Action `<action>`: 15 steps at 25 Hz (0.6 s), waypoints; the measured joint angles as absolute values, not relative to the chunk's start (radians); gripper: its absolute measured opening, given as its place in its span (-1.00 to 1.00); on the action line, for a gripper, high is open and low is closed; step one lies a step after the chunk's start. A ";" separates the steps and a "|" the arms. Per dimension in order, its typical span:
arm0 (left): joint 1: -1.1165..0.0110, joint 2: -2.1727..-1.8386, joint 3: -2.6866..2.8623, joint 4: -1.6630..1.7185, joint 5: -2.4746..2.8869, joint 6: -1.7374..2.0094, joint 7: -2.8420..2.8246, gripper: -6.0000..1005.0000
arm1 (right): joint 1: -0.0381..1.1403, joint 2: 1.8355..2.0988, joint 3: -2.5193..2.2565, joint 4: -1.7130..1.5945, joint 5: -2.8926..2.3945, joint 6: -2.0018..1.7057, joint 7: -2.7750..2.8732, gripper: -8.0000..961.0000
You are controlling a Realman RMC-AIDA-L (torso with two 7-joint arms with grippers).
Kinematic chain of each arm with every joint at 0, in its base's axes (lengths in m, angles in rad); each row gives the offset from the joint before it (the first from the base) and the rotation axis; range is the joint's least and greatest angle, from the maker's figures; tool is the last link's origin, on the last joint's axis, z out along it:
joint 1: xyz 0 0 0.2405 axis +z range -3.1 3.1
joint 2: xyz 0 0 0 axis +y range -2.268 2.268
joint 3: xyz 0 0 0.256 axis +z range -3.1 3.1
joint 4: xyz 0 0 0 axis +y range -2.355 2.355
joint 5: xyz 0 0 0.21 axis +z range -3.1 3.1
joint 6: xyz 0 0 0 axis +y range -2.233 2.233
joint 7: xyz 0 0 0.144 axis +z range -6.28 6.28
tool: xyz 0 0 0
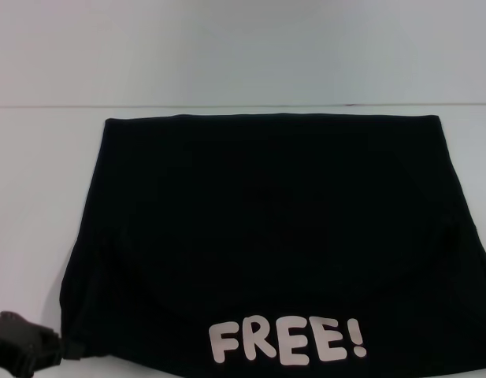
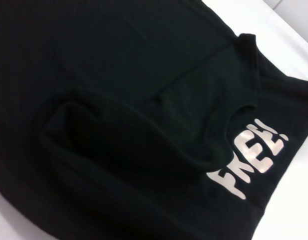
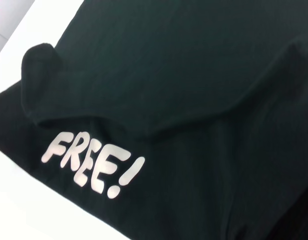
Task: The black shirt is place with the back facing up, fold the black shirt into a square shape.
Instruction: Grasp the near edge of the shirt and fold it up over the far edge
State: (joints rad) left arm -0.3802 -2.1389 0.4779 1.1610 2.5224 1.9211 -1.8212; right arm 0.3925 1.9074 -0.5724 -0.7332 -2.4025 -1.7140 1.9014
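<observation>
We see left gripper (image 1: 22, 346) low beside near-left corner of black shirt (image 1: 266, 236); its opening we cannot tell. Right gripper out of view. Shirt lies on table (image 1: 38, 197) with its near part raised, "FREE!" lettering (image 1: 287, 340) further right. We judge: pinch corner layers together, lift evenly.

Left end effector (image 1: 22, 346): matte black, blocky, rounded housing.

All we've got otherwise is a plain white table (image 1: 38, 197), with a thin seam line (image 1: 53, 105) running across its far side.
</observation>
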 joint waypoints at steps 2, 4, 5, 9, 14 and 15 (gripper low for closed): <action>-0.395 -2.133 0.478 1.155 2.527 1.914 -1.820 -0.97 | 0.395 1.909 -0.567 -0.736 -2.402 -1.710 1.901 -0.85; -0.420 -2.123 0.477 1.139 2.526 1.886 -1.824 -0.97 | 0.410 1.910 -0.558 -0.737 -2.399 -1.702 1.898 -0.85; -0.433 -2.118 0.476 1.128 2.524 1.867 -1.827 -0.97 | 0.419 1.909 -0.550 -0.737 -2.397 -1.696 1.894 -0.86; -0.530 -2.083 0.469 1.027 2.517 1.713 -1.850 -0.97 | 0.476 1.908 -0.489 -0.727 -2.394 -1.662 1.878 -0.86; -0.641 -2.036 0.468 0.857 2.518 1.514 -1.874 -0.97 | 0.543 1.906 -0.435 -0.707 -2.393 -1.582 1.877 -0.85; -0.677 -2.020 0.468 0.803 2.519 1.443 -1.884 -0.97 | 0.554 1.906 -0.428 -0.703 -2.393 -1.567 1.877 -0.85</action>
State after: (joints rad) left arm -0.6765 -2.0203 0.4676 0.8030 2.5193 1.4426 -1.8838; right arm 0.5543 1.9056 -0.4278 -0.7028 -2.3930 -1.5666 1.8772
